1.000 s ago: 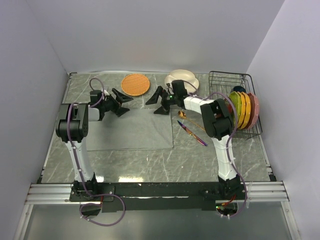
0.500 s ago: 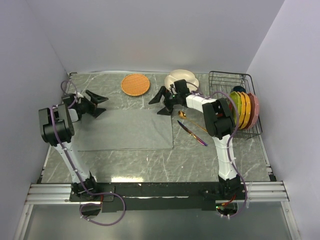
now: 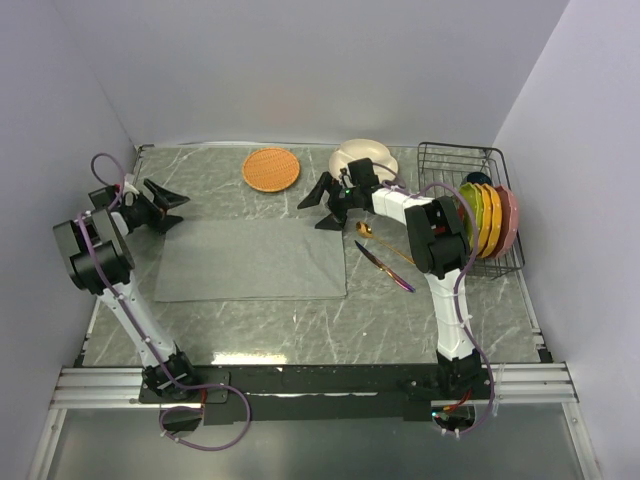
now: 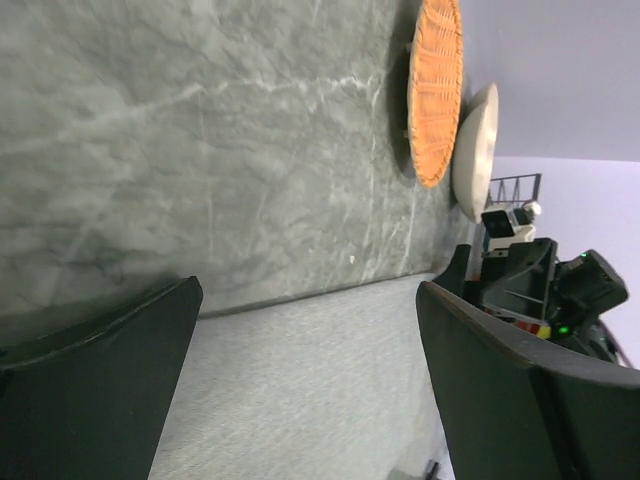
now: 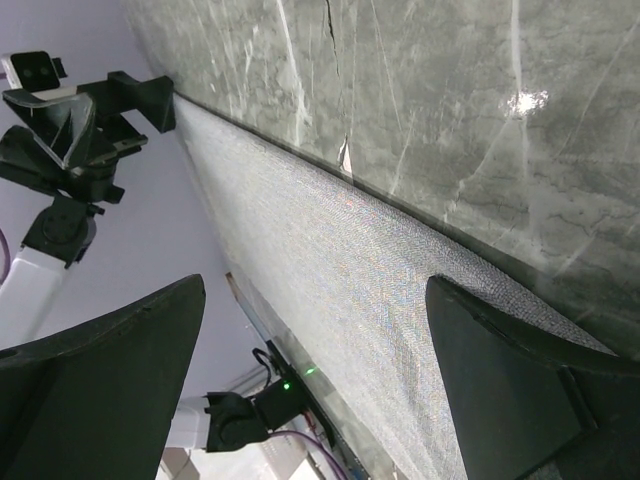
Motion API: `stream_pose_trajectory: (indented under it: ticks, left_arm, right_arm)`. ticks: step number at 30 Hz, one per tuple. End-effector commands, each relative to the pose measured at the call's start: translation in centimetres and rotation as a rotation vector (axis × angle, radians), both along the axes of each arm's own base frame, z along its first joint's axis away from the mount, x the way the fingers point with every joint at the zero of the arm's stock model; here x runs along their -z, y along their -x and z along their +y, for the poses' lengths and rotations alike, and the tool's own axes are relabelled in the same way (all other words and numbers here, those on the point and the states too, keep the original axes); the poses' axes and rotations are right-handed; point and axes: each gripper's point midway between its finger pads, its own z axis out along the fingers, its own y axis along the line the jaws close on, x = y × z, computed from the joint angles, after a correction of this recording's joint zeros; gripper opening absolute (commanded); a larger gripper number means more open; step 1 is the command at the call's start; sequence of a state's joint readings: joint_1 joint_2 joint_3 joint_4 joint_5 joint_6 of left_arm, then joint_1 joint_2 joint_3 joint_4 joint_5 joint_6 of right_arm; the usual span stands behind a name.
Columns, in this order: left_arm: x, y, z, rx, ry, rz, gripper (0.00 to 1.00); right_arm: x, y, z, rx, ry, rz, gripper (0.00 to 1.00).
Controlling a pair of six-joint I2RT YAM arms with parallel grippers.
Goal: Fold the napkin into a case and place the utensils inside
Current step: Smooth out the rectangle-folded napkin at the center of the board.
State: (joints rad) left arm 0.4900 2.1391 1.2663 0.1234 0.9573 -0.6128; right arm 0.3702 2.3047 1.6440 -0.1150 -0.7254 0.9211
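Note:
The grey napkin [image 3: 250, 258] lies flat and spread out in the middle of the table. My left gripper [image 3: 176, 207] hangs open at its far left corner, and the cloth [image 4: 300, 400] shows between its fingers with nothing held. Over the far right corner my right gripper [image 3: 316, 209] is also open, the napkin [image 5: 350, 290] under it. Both utensils lie just right of the cloth: a gold spoon [image 3: 372, 232] and a purple knife [image 3: 386, 268]. No case is formed.
A round orange woven mat [image 3: 271, 169] and a white dish [image 3: 362, 154] sit at the back. A black wire rack [image 3: 448, 165] holding several coloured plates [image 3: 487, 218] stands at the right. Walls close in on the left, back and right.
My left arm has swung left along the napkin's far edge to its left corner. The right gripper shifted slightly right at first, then held still. Both stayed open.

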Motion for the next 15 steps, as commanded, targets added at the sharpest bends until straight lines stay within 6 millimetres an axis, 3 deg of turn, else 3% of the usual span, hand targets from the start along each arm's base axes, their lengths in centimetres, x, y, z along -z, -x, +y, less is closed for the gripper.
stream_pose_trajectory:
  ticks: [1,5,6,8,9,11,12,13,14,15]
  left_arm:
    - [2.8,0.6,1.4,-0.013,-0.130,0.064,0.99]
    - [-1.5,-0.9,1.7,0.003,-0.301,0.006,0.99]
    - [-4.3,-1.9,2.4,-0.022,-0.380,-0.041,0.99]
    - [-5.5,-1.9,3.3,-0.047,-0.529,0.005,0.99]
    - [-8.5,-2.5,3.8,-0.065,-0.605,-0.028,0.99]
    - [-10.0,-1.7,4.7,-0.080,-0.715,0.000,0.99]
    - [-12.4,-1.1,4.9,-0.101,-0.749,-0.033,0.99]
    - [-13.2,-0.5,5.2,-0.112,-0.780,-0.036,0.99]
    - [-12.6,0.8,5.1,-0.063,-0.822,-0.024,0.99]
    - [-14.0,1.9,4.8,-0.052,-0.859,-0.050,0.99]
  right_arm:
    - [1.5,-1.0,-0.8,0.015,0.061,-0.018,1.00]
    - [-2.2,-1.5,1.1,-0.038,-0.009,-0.115,1.00]
    - [-3.1,-1.4,1.7,-0.053,-0.026,-0.137,1.00]
    - [-5.9,-1.7,2.4,-0.075,-0.056,-0.211,1.00]
    - [-6.6,-1.5,2.7,-0.086,-0.058,-0.235,1.00]
    - [-8.6,-1.3,3.0,-0.112,-0.059,-0.296,1.00]
    - [-9.4,-1.1,3.3,-0.126,-0.051,-0.321,1.00]
    - [-10.1,-0.9,3.1,-0.146,-0.033,-0.359,1.00]
    - [-10.1,-0.5,2.9,-0.153,-0.016,-0.354,1.00]
    - [-9.9,0.0,2.6,-0.172,0.008,-0.372,1.00]
